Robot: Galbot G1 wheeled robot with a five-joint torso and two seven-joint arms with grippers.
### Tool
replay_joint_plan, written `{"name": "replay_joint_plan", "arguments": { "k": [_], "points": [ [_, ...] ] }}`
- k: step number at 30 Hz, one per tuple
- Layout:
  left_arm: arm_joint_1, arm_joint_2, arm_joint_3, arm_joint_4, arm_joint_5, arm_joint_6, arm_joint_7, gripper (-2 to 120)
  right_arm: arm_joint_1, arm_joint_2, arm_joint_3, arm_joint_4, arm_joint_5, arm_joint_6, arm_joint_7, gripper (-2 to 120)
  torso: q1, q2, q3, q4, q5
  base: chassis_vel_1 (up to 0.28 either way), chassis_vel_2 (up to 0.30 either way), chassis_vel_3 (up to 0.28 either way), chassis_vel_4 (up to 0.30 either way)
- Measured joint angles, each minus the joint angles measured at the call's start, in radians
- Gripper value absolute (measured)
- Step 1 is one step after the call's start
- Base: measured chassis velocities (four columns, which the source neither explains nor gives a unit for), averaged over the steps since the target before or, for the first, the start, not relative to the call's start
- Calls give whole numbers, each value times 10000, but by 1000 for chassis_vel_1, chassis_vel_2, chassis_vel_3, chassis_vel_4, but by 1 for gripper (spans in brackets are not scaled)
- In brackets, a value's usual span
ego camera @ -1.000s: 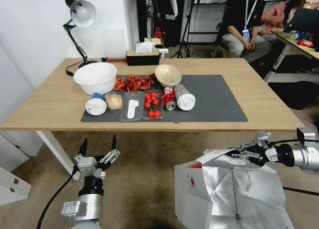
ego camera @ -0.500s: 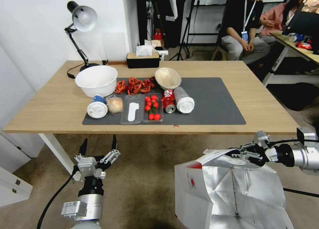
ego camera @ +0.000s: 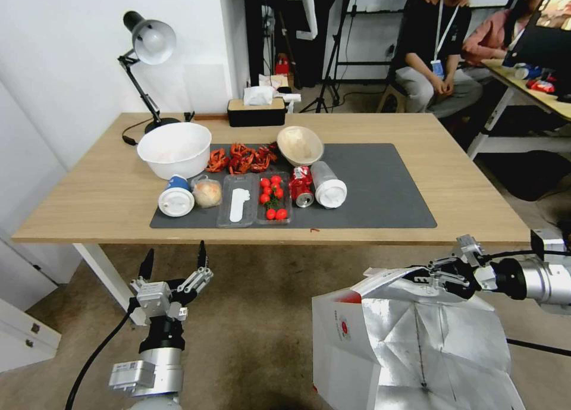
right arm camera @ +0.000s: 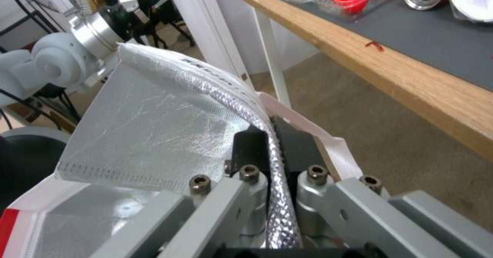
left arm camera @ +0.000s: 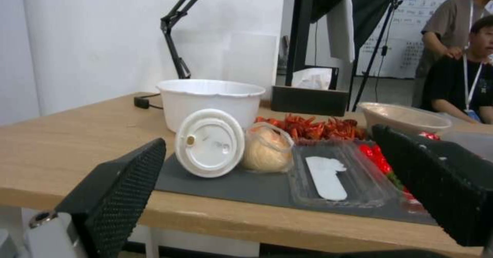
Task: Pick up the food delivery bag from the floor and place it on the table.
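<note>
Right gripper [ego camera: 429, 277] is clamped on the top rim of the food delivery bag [ego camera: 410, 344] — the right wrist view shows both pads pinched flat on the folded foil edge [right arm camera: 277, 161], with a white strap handle [right arm camera: 313, 131] running just beside them. The bag fills the lower right of the head frame, hanging below and left of the gripper, mouth open, foil lining facing up, red logo [ego camera: 344, 326] on its white side panel. Can't tell whether its base is off the floor [ego camera: 262, 315]. Handling call: soft, crinkly and probably light, so the walls will sag and swing from a single pinch point; foil is slick and could tear or creep out of the pads. The rim fold or the strap is the sane hold — not the panels. The table [ego camera: 476, 202] edge sits above and beyond the bag, in the middle of the frame; the right end of the dark grey mat [ego camera: 386, 184] is bare. Left gripper [ego camera: 173, 260] is idle at lower left, fingers spread apart and pointing up at the table edge, holding nothing.
</note>
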Motion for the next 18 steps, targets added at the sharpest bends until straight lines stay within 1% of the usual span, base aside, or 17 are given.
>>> {"name": "replay_joint_plan", "arguments": {
  "k": [18],
  "points": [
    [46, -15, -79, -67, -6, -73, -50, 100, -88, 69, 71, 108, 58, 2, 0, 0, -26, -60, -33, 0, 0, 0, 0, 0, 0]
  ]
}}
